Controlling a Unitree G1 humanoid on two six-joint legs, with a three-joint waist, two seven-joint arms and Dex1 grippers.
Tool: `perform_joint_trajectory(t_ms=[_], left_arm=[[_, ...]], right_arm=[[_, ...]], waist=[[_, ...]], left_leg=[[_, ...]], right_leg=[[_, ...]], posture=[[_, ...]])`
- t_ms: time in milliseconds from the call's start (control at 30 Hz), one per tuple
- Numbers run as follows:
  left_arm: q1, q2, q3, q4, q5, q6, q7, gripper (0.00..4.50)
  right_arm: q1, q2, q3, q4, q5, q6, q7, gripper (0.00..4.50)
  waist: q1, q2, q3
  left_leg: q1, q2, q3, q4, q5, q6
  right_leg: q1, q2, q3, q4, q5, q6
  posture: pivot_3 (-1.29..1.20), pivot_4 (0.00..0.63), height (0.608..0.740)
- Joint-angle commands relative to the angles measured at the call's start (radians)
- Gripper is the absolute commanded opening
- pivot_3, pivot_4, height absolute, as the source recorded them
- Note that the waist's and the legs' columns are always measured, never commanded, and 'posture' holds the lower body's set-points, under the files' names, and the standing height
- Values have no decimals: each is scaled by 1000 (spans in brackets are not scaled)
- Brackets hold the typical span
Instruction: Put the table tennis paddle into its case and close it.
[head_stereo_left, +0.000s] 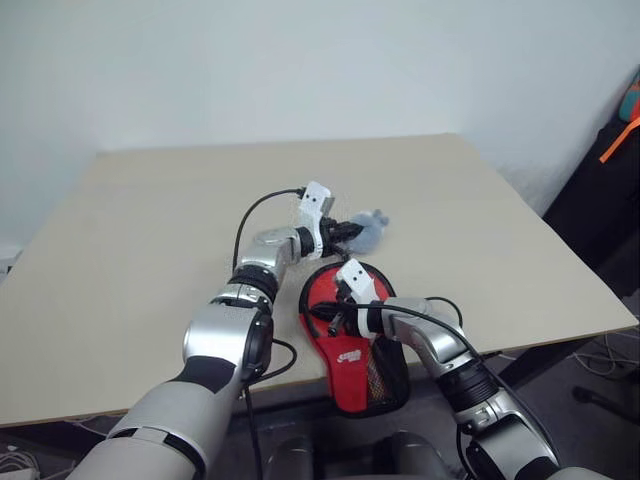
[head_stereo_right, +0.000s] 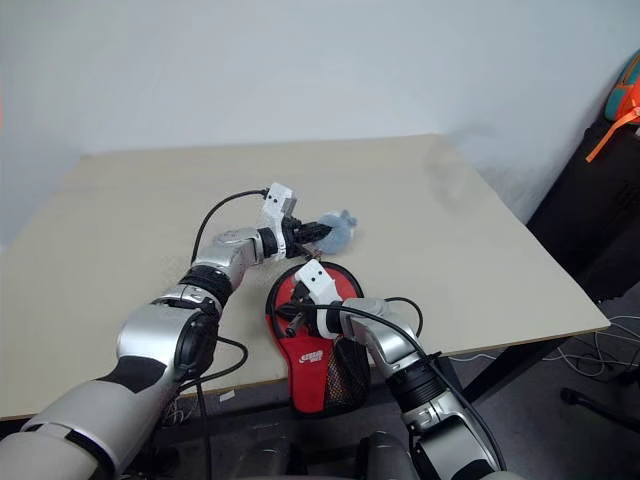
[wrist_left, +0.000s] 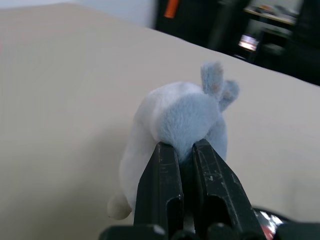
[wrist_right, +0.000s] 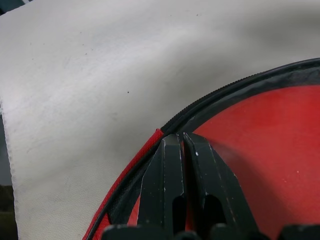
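- Case (head_stereo_left: 345, 345): a paddle-shaped black pouch with a red panel and white logo, lying at the near edge of the table (head_stereo_left: 150, 250). Its round end points toward the table's middle; its narrow mesh end hangs over the near edge. The long axis runs from the near edge away toward the far side.
- Paddle: cannot be told apart from the case's red panel, so whether it lies inside is not clear. The red surface seen past the right gripper's fingers may be either.
- Right gripper (head_stereo_left: 334, 318): pressed together, tips at the case's left rim, where the black zipper rim (wrist_right: 225, 95) curves round the red face. Whether a zipper pull is pinched cannot be told.
- Left gripper (head_stereo_left: 352, 231): pinching a small grey-blue plush toy (head_stereo_left: 370, 232), held just beyond the case's round end and near the tabletop.
- Deciding relation: the case lies directly under and beside the right gripper, while the left gripper is occupied with the toy and stands beyond the round end. The right arm is therefore the nearer one.
- Judgement: closing would mean following the curved rim round the round end, so the toy likely must be set aside first.
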Motion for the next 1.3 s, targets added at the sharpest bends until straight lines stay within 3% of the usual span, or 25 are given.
perform_joint_trajectory(t_ms=[33,467,500,867,1033,1300], left_arm=[[-6,16,-35,-80,1,-31,-145,33],[74,59,-136,-132,55,-49,-292,33],[74,63,-136,-133,53,-42,-295,575],[84,153,-111,-229,13,16,-369,4372],[93,202,-91,-307,-25,50,-382,4469],[168,375,-47,-472,-77,109,-405,4469]], right_arm=[[25,-1,27,24,1,36,2,140],[26,-4,35,22,-2,32,6,140],[26,-4,35,22,-1,32,6,140],[13,2,40,43,-3,21,15,140],[8,3,40,50,-4,19,20,140],[-6,-2,39,61,-5,16,32,140]], waist=[[0,0,0],[0,0,0],[0,0,0],[-1,0,0],[-1,0,0],[-4,0,0]], left_leg=[[0,0,0,0,0,0],[0,0,0,0,0,1],[0,0,0,0,0,1],[0,1,0,0,0,1],[0,1,0,0,0,1],[2,2,2,0,0,0]], right_leg=[[0,0,0,0,0,0],[0,0,1,0,0,0],[0,0,1,0,0,0],[0,1,1,0,0,0],[0,1,1,0,0,0],[0,2,2,0,0,0]], posture=[[0,0,706],[0,0,706],[0,0,706],[0,0,706],[0,0,706],[0,0,706]])
